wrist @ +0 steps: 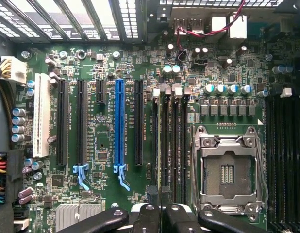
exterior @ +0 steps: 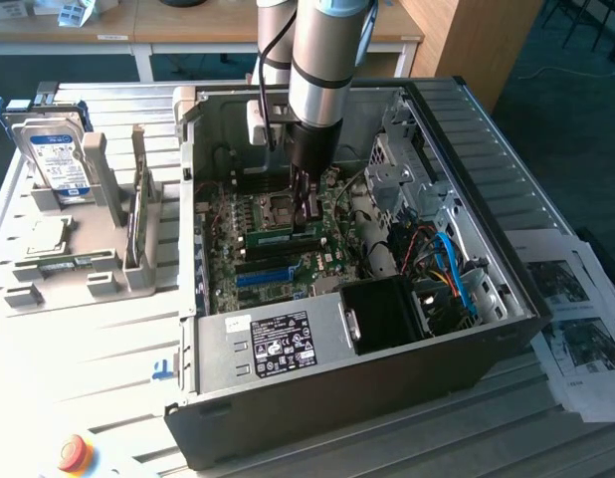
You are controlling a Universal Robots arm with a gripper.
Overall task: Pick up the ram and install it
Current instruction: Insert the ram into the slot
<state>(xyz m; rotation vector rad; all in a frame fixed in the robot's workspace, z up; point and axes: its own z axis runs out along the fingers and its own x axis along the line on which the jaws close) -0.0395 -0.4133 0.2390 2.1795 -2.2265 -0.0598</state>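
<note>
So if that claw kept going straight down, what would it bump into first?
Probably the black memory slots, just below the ram at the claw's tips; the gap is unclear.

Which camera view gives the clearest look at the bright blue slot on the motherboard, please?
The wrist view: it looks straight down on the blue slot, showing its full length and its end latch. In the exterior view it is a short blue strip seen at a slant.
</note>
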